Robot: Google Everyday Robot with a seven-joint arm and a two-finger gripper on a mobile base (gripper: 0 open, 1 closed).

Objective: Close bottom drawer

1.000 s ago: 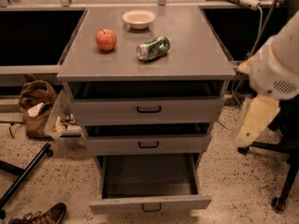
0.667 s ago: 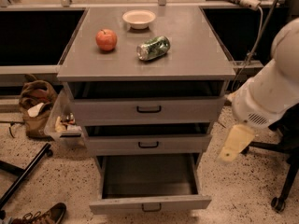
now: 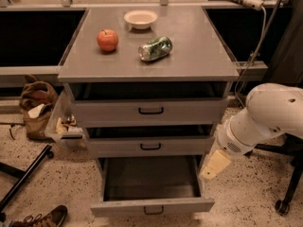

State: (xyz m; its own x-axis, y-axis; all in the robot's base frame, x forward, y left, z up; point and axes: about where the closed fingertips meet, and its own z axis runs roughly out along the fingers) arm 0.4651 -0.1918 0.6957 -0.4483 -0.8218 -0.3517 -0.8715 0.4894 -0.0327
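Observation:
The bottom drawer [image 3: 151,205] of the grey metal cabinet [image 3: 149,60] stands pulled far out, and its inside looks empty. Its grey front carries a small black handle [image 3: 154,210] near the lower edge of the view. The two drawers above, the top drawer [image 3: 150,110] and the middle drawer [image 3: 150,146], sit slightly out. My white arm [image 3: 262,115] reaches in from the right. My gripper [image 3: 214,165] hangs low at the right side of the cabinet, beside the open bottom drawer's right wall and apart from its front.
On the cabinet top lie a red apple [image 3: 107,39], a white bowl [image 3: 140,19] and a crushed can [image 3: 155,48]. A brown bag [image 3: 37,105] and a clear bin [image 3: 64,125] sit left. A black pole [image 3: 23,178], a shoe [image 3: 45,218] and a chair base [image 3: 289,193] are on the floor.
My arm has swung down and to the left, bringing the gripper from beside the upper drawers to the right side of the open bottom drawer. The drawers have not moved.

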